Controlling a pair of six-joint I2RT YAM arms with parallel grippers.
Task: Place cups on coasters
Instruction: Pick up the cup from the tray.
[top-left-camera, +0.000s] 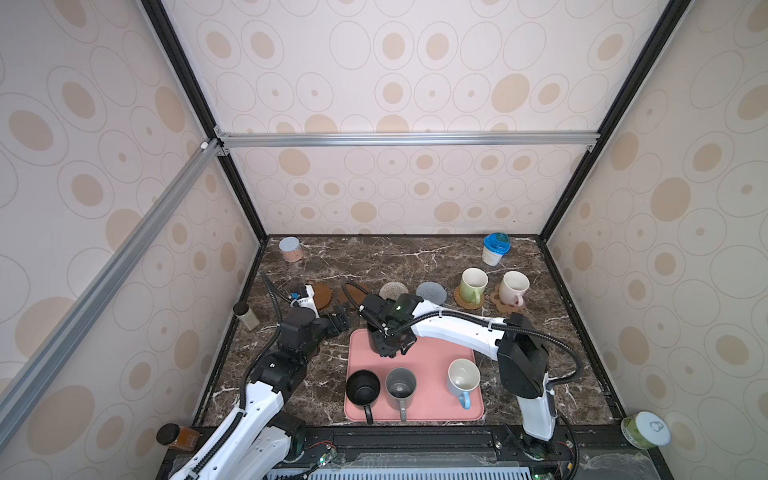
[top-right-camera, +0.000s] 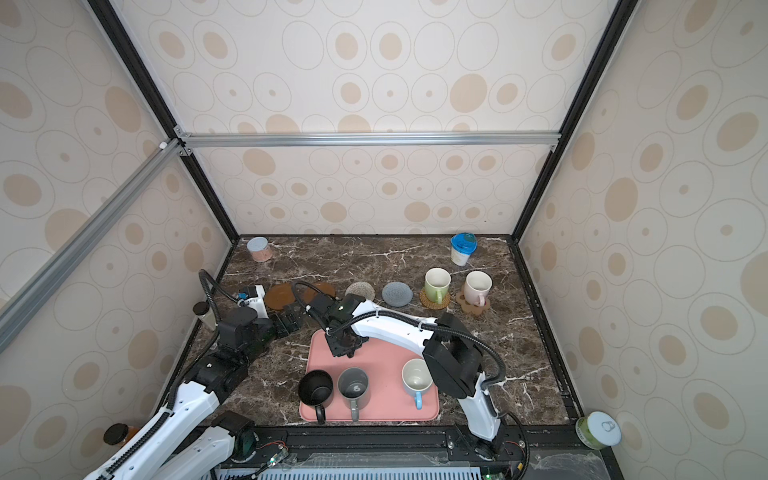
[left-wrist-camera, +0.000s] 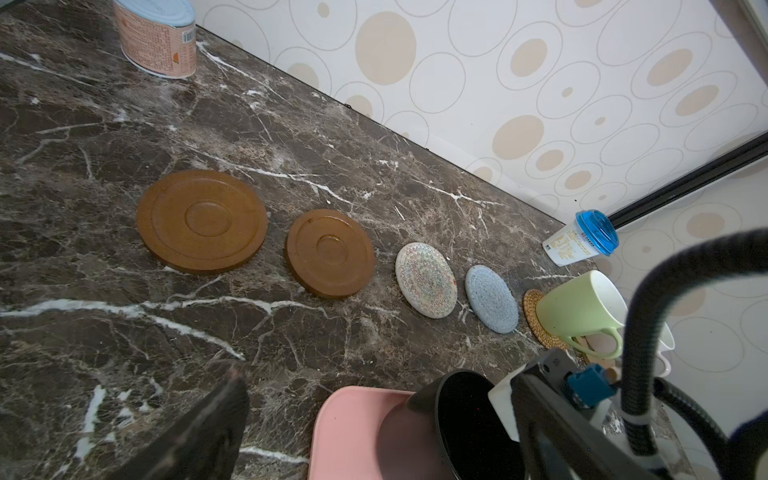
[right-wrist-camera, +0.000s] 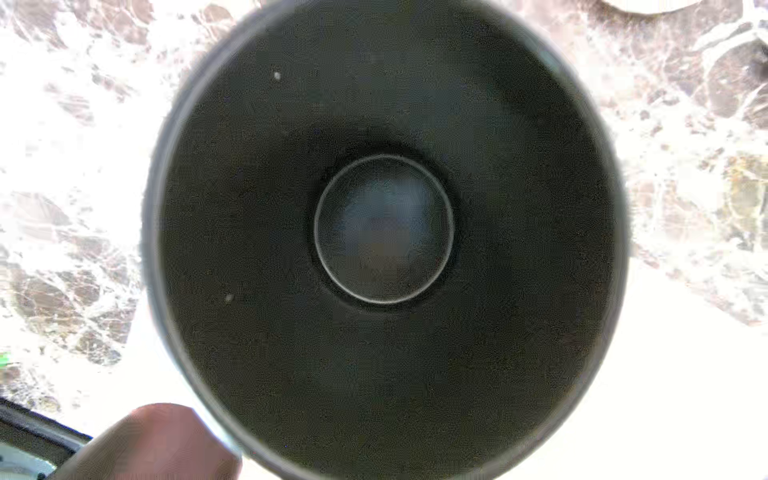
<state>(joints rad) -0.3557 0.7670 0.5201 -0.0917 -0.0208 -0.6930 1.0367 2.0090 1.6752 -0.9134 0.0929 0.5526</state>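
Observation:
My right gripper (top-left-camera: 388, 343) hangs over the far left corner of the pink tray, shut on a black cup (left-wrist-camera: 457, 428). That cup's dark inside (right-wrist-camera: 382, 232) fills the right wrist view. On the tray stand another black cup (top-left-camera: 363, 388), a grey cup (top-left-camera: 401, 386) and a white and blue cup (top-left-camera: 463, 378). The green cup (top-left-camera: 473, 284) stands on the rattan coaster (top-left-camera: 468, 300), the white-pink cup (top-left-camera: 513, 287) on the paw coaster (top-left-camera: 508, 305). Two brown disc coasters (left-wrist-camera: 202, 220) (left-wrist-camera: 331, 253), a whitish coaster (left-wrist-camera: 427, 279) and a blue-grey coaster (left-wrist-camera: 491, 298) lie bare. My left gripper (top-left-camera: 338, 318) is open beside the discs.
The pink tray (top-left-camera: 432, 399) lies at the front middle. A pinkish can (top-left-camera: 289, 248) stands at the back left and a white jar with a blue lid (top-left-camera: 494, 248) at the back right. A small bottle (top-left-camera: 245, 316) stands by the left wall.

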